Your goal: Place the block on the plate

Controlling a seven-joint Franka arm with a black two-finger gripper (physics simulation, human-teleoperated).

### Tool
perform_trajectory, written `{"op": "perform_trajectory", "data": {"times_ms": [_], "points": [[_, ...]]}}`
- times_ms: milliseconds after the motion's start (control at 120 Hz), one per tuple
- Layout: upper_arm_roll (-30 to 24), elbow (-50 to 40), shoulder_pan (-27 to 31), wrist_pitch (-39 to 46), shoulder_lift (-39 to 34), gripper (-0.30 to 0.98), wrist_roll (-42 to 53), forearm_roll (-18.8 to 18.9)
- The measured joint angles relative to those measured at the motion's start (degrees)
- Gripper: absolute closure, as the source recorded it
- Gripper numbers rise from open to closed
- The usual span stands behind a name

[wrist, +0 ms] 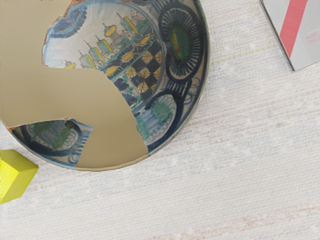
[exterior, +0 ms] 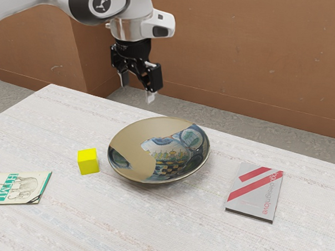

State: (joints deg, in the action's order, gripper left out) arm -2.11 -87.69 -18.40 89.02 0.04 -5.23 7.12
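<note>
My gripper hangs high above the table, open, its two fingertips well apart with nothing between them. Below it in the exterior view lies the plate, a wide shallow dish, part plain tan and part painted blue. The yellow block rests on the table, just off the plate's rim toward the exterior view's left, not touching it. In the wrist view, the plate and part of the yellow block are seen from above.
A grey book with red stripes lies toward the exterior view's right; its corner is in the wrist view. A pale HTML book lies at the exterior view's left. All rest on the whitish table, with a brown wall behind.
</note>
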Motion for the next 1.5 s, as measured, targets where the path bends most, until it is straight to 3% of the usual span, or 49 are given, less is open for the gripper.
{"op": "perform_trajectory", "data": {"times_ms": [233,350,517,792,1033,1500], "points": [[1.3,-0.1,0.3,1.6,3.7,0.00,0.1,-0.2],[2.9,-0.5,5.9,4.1,8.1,0.00,0.1,-0.7],[7.3,-6.0,7.2,9.1,11.3,0.00,-0.9,-4.6],[17.1,-19.7,7.3,18.1,10.4,0.00,-3.6,-12.1],[22.5,-24.2,7.9,24.7,12.1,0.00,-5.6,-14.5],[24.6,-24.7,10.5,36.3,20.4,0.00,-12.4,-16.7]]}}
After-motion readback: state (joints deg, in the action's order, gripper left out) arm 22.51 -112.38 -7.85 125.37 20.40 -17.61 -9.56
